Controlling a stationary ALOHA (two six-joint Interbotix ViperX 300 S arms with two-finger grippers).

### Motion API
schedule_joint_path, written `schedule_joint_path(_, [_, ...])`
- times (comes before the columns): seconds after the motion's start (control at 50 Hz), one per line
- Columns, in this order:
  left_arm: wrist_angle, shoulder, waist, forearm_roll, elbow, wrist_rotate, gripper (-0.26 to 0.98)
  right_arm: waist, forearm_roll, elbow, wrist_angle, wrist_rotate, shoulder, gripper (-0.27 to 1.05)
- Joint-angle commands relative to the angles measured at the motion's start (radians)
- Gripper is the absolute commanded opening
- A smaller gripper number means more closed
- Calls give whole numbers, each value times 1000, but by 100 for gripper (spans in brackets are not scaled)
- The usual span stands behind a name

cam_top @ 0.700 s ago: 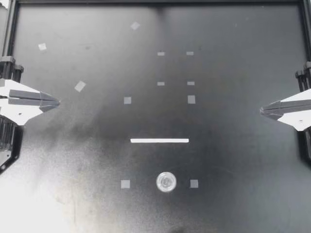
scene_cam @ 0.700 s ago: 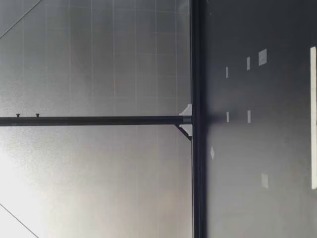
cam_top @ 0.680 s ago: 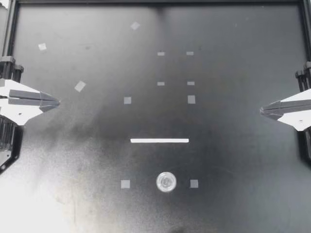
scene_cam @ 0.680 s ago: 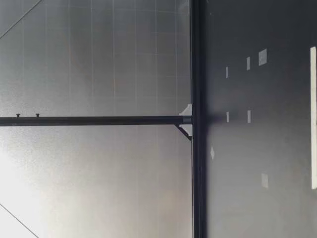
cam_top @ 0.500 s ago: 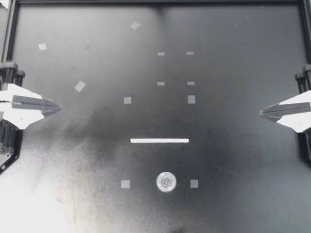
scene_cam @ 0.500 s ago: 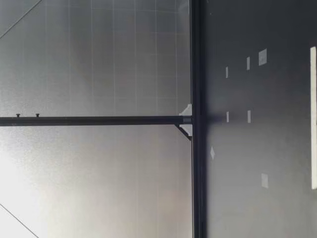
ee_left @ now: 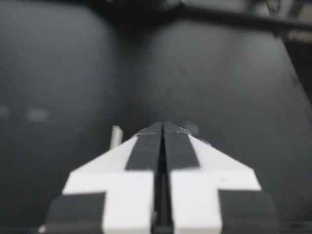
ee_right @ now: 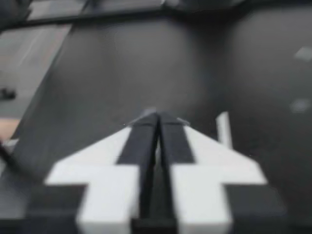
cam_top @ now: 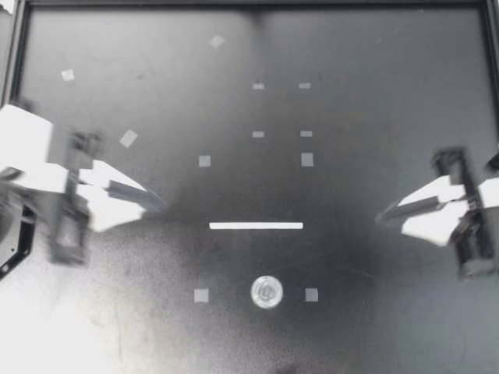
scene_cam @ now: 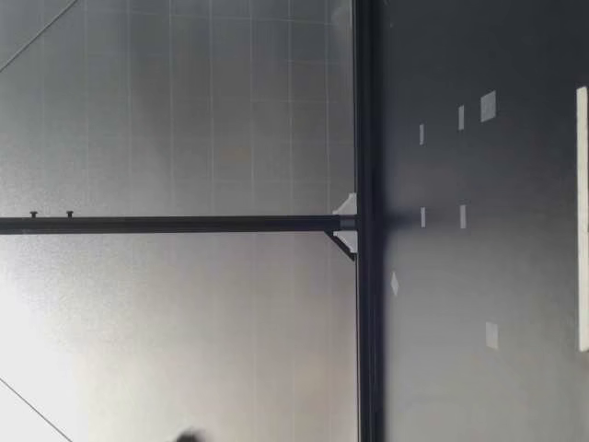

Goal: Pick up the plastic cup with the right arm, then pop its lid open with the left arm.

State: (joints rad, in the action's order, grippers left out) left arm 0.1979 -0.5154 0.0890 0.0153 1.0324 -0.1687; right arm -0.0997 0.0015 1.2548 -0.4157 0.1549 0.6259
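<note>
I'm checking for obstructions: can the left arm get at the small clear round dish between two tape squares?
Probably yes. Only bare table lies between the left gripper and the clear round dish; the white strip lies flat beside that path.

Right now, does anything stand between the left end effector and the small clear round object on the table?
Nothing visible does. Between the left end effector and the clear round object lies only bare table; the white strip lies flat, just beside that path.

A: Finish of desk [cam_top: 374, 93]?
B: Matt black, faint sheen under glare.
A: Then left pincer [cam_top: 160, 206], right pincer [cam_top: 382, 216]?
B: Smooth plastic, white and dark grey, matt.
A: And round dish [cam_top: 267, 292]?
B: Clear, glossy.
</note>
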Motion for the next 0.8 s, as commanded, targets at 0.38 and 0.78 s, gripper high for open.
schedule_joint_path(0.38, [150,532,133,9,-247,-34,-4,-126,-2,-91,-362,110,-595,64])
schedule_joint_path(0.78, [150,655,133,20,-313,-44,-5,-124,12,-232,-402,143,-824,64])
